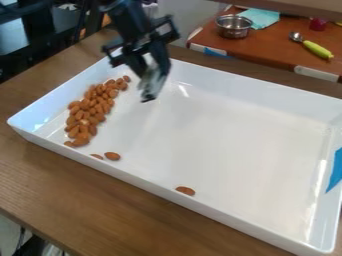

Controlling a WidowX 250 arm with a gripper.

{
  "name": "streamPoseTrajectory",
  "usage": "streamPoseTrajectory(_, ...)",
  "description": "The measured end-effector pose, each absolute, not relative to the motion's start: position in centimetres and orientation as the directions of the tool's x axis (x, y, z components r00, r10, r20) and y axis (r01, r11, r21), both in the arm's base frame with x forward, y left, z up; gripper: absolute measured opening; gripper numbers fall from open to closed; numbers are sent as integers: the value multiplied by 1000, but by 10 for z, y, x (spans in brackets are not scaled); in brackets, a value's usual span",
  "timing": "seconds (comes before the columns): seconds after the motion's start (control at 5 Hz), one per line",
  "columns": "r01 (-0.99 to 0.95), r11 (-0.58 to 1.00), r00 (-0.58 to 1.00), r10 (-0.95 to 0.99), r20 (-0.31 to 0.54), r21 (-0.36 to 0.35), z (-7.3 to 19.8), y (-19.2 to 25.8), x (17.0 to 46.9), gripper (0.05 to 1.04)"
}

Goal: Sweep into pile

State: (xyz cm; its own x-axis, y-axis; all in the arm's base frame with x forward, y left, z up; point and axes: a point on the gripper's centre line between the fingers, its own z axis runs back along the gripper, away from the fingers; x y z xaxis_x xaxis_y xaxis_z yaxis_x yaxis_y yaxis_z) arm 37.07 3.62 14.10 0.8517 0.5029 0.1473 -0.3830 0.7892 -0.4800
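The gripper (148, 62) hangs over the back left part of the white tray (247, 215), shut on a grey-white tool (153, 82) with a dark lower edge. The tool points down, to the right of the almonds; whether it touches the tray floor I cannot tell. A long pile of almonds (90, 112) lies along the tray's left side. Two almonds lie apart near the front left wall, one (112, 156) fully in view and one (97, 156) partly hidden by the rim. Another single almond (186, 190) rests by the front wall near the middle.
The tray's raised walls surround the work area, with blue tape (335, 170) on the right wall. Behind stands a reddish-brown table (277, 47) with a metal bowl (234, 26), a teal cloth (260, 18) and a spoon with a yellow-green handle (317, 49).
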Motion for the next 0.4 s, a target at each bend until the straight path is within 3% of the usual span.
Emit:
streamPoseTrajectory(0.2,-347,787,858,486,166,-511,165,-8,372,376)
streamPoseTrajectory(0.4,-273,828,883,418,214,-490,158,-60,361,376)
